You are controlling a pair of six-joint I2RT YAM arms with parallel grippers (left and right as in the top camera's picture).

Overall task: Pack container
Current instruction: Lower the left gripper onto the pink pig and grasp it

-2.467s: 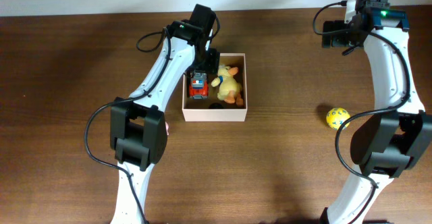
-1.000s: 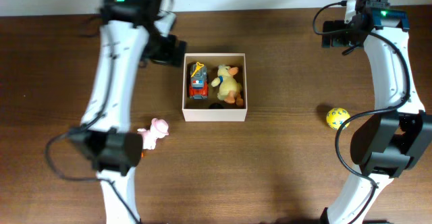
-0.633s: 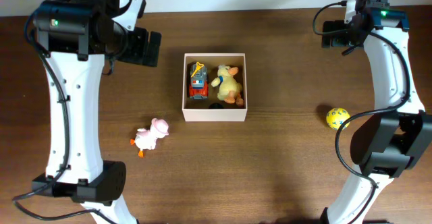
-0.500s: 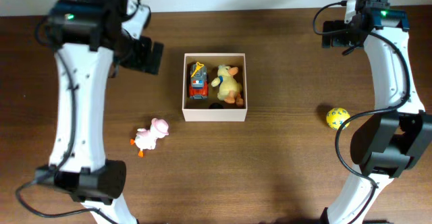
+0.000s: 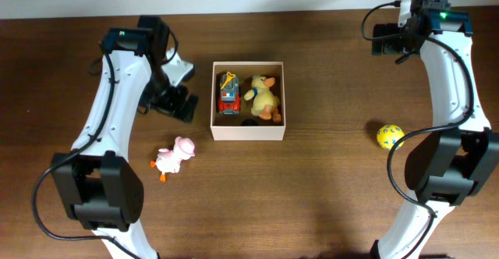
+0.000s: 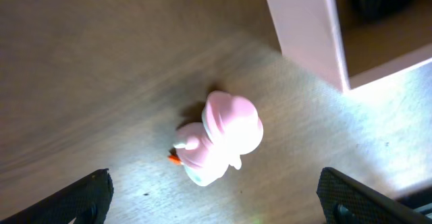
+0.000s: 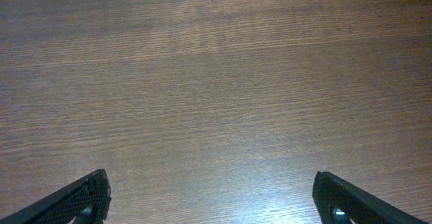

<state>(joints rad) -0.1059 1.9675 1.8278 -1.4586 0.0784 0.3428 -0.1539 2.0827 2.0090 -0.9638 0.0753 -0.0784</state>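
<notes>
Left end effector is spread wide, sitting just left of the container mid-frame. Pink toy is on the bench right below it, off the container's lower-left corner, lying diagonally. Left arm's way closer, I'd say.

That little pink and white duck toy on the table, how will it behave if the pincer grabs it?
The pink and white duck toy looks smooth and rounded, so it may slip from a pinch. It seems small beside the cream square box, so probably light. Its lumpy body should keep it from rolling far.
</notes>
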